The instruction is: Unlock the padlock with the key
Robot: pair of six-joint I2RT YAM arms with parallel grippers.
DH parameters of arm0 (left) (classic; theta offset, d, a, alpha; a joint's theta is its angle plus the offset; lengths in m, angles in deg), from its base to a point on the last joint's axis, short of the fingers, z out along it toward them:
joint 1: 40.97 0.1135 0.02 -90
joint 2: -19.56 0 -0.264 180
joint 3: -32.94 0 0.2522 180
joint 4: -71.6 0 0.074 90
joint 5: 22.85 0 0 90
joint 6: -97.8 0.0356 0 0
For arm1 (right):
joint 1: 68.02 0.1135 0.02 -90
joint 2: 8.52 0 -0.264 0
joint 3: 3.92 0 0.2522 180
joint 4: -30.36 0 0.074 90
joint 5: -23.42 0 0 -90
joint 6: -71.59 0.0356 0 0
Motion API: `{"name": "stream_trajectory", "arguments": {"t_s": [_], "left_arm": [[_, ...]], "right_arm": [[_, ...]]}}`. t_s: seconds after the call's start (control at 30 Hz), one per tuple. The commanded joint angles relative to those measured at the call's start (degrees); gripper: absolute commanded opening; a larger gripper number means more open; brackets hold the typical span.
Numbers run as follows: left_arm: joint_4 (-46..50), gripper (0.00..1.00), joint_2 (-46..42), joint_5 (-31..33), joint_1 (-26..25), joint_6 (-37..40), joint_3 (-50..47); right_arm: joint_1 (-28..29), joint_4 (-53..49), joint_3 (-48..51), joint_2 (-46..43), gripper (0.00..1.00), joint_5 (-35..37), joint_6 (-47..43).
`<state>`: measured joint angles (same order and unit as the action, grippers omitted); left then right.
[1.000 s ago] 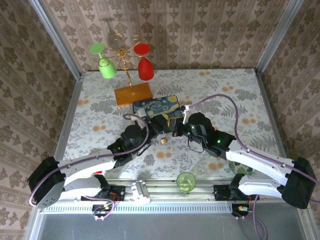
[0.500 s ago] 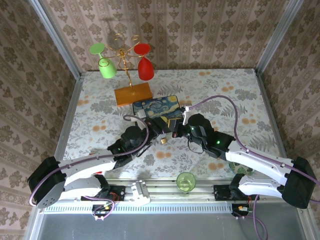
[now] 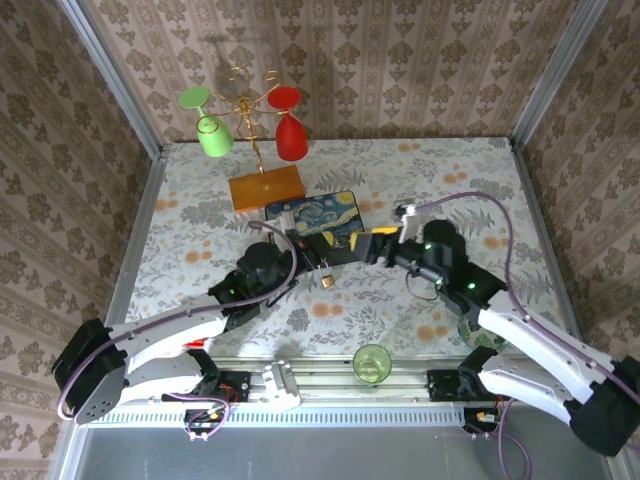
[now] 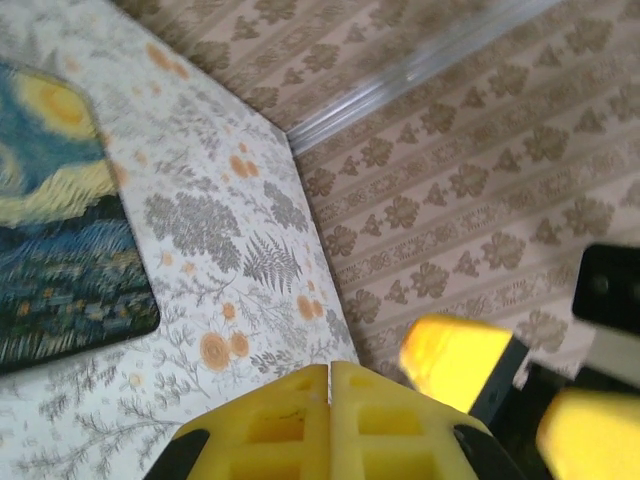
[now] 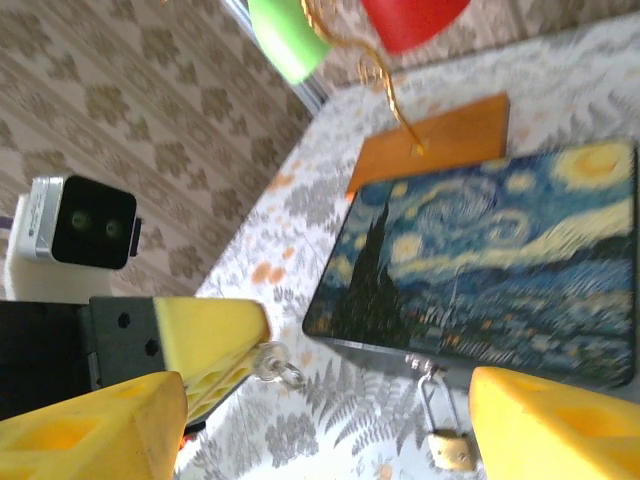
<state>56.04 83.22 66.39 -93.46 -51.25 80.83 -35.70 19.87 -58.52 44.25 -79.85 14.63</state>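
While the L gripper (image 4: 330,385) is pinched shut w/ the key (image 5: 273,366) poking from its tips, the R gripper (image 5: 320,430) is spread wide, empty. The padlock (image 5: 448,448) hangs off the blue box (image 5: 480,270) front clasp, near both grippers.

Key (image 5: 274,364) partly hidden in left tool (image 4: 330,372)

My arms (image 3: 165,330) are white shells with black joints, each trailing a purple cable (image 3: 465,197). My left end effector (image 3: 314,262) and right end effector (image 3: 372,242) have blocky yellow fingers (image 4: 290,425).
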Motion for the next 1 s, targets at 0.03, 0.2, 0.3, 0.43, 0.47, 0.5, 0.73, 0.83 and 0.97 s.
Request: {"name": "stream_trajectory", "arguments": {"t_s": [0.03, 0.2, 0.3, 0.43, 0.47, 0.5, 0.73, 0.83, 0.97], "left_arm": [[7.33, 0.0, -1.05, -19.3, 2.58, 17.72, 7.59], [15.59, 0.0, -0.83, -29.56, 3.02, 29.33, 12.5], [14.27, 0.0, -2.15, -32.11, 3.01, 31.53, 11.69], [11.05, 0.0, -3.77, -32.24, 3.13, 31.3, 11.0], [10.35, 0.0, -4.04, -32.38, 3.06, 31.52, 10.81], [9.35, 0.0, -4.3, -32.65, 3.11, 31.52, 10.57], [7.44, 0.0, -4.01, -33.42, 3.45, 31.38, 9.97], [6.91, 0.0, -4.04, -33.64, 3.58, 31.36, 9.98], [6.0, 0.0, -3.94, -33.61, 3.71, 31.04, 9.82]], "right_arm": [[-8.06, 2.68, 0.33, -1.81, 0.76, -26.13, -1.78], [-9.18, 5.75, -0.22, 0.09, 0.71, -32.38, -3.52], [-9.08, 13.33, 1.64, 0.98, 0.64, -33.87, -0.94], [-8.39, 22.32, 3.29, 3.0, 0.49, -36.9, 3.94], [-7.72, 23.13, 3.5, 3.21, 0.49, -37.33, 4.14], [-6.94, 23.09, 3.49, 3.33, 0.49, -37.43, 3.83], [-4.74, 24.74, 4.18, 3.48, 0.49, -37.47, 4.18], [-4.2, 24.77, 4.19, 3.63, 0.42, -37.93, 4.15], [-3.83, 24.68, 4.44, 4.01, 0.36, -38.49, 4.15]]}}
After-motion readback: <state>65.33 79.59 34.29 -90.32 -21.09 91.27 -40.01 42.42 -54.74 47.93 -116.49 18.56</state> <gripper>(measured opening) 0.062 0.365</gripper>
